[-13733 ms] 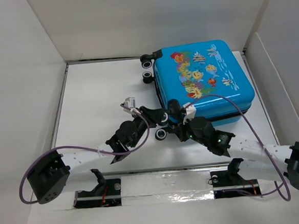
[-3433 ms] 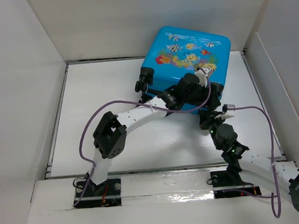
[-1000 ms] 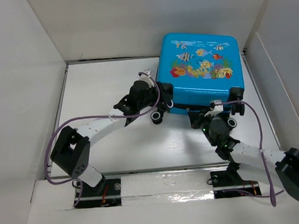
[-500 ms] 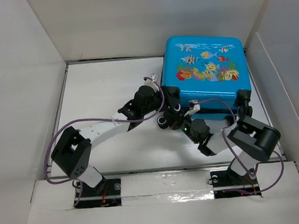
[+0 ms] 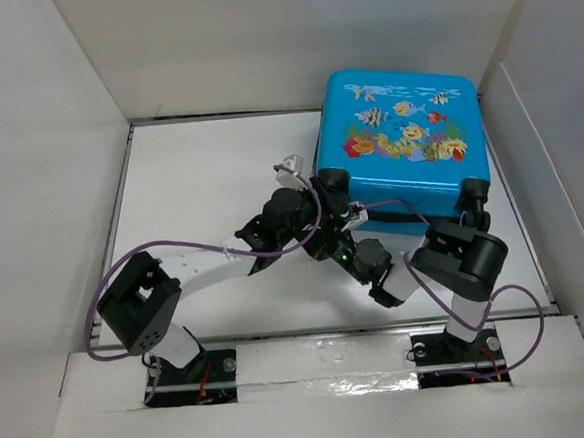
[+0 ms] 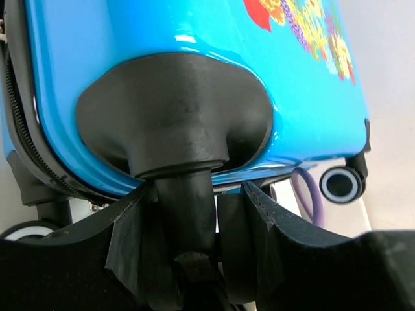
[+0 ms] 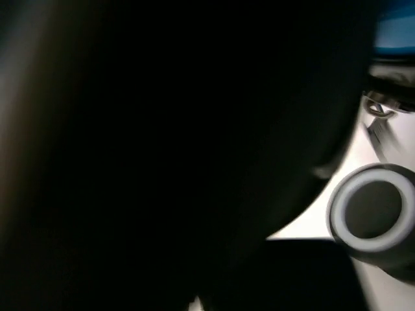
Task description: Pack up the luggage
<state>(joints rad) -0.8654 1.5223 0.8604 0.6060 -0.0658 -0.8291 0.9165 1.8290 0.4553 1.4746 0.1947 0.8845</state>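
A: Left fingers (image 6: 131, 243) pinch the caster (image 6: 185, 194) at the near-left corner; the right arm (image 5: 396, 277) crowds that same corner; whether its fingers are spread or pressed together, I cannot tell.

B: The luggage (image 5: 400, 161) looks shut, at the counter's (image 5: 199, 175) right rear; a tug on that caster may skid or tip it; the arms could knock together.
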